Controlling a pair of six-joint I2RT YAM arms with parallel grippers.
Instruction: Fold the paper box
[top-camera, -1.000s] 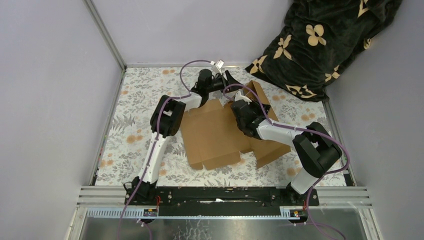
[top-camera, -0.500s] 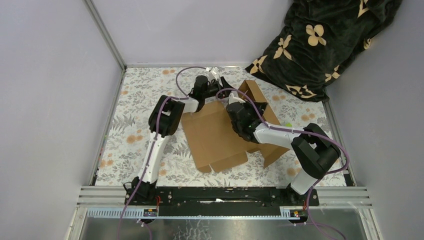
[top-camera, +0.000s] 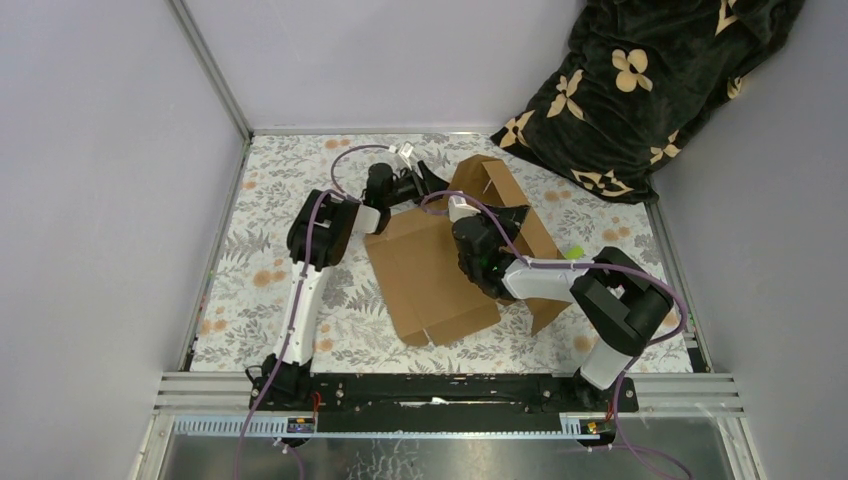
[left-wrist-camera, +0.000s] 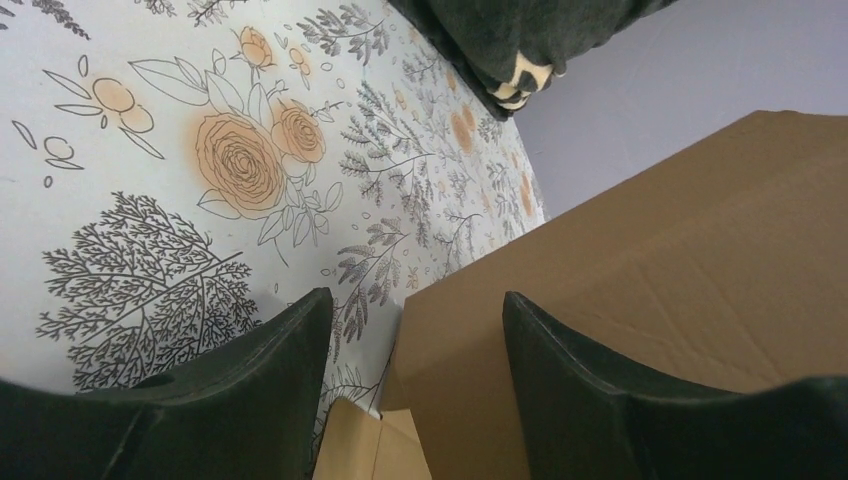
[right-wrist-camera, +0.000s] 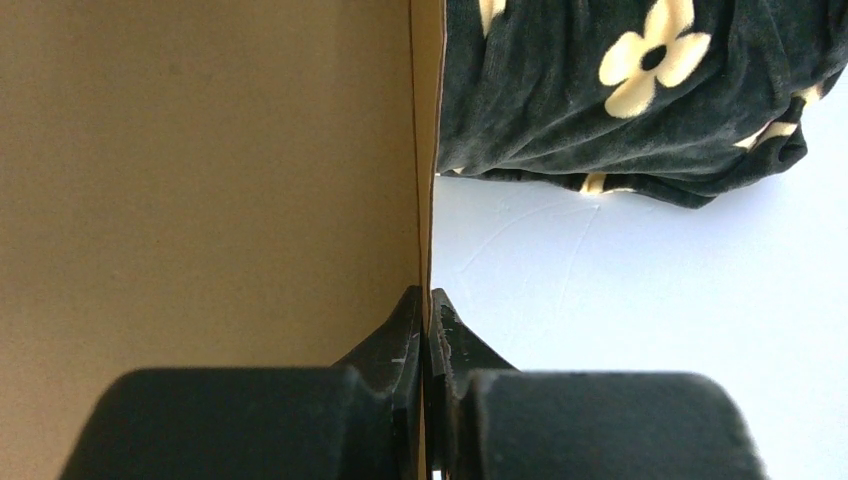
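Note:
The paper box (top-camera: 430, 275) is a brown cardboard sheet lying partly flat on the flowered table, with one panel (top-camera: 490, 180) lifted up at the back. My right gripper (top-camera: 463, 213) is shut on the edge of that lifted panel; in the right wrist view its tips (right-wrist-camera: 428, 300) pinch the thin cardboard edge (right-wrist-camera: 200, 170). My left gripper (top-camera: 428, 180) is open at the box's far corner. In the left wrist view its fingers (left-wrist-camera: 415, 310) straddle a corner of the raised cardboard (left-wrist-camera: 680, 260) without closing on it.
A black blanket with cream flowers (top-camera: 650, 80) is heaped at the back right corner. A small lime-green block (top-camera: 574, 252) lies right of the box, by the right arm. Metal rails and walls edge the table (top-camera: 270, 260).
Both arms have swung to the left. The box has shifted and turned with them, and its back panel stands more upright. Neither gripper changed its opening.

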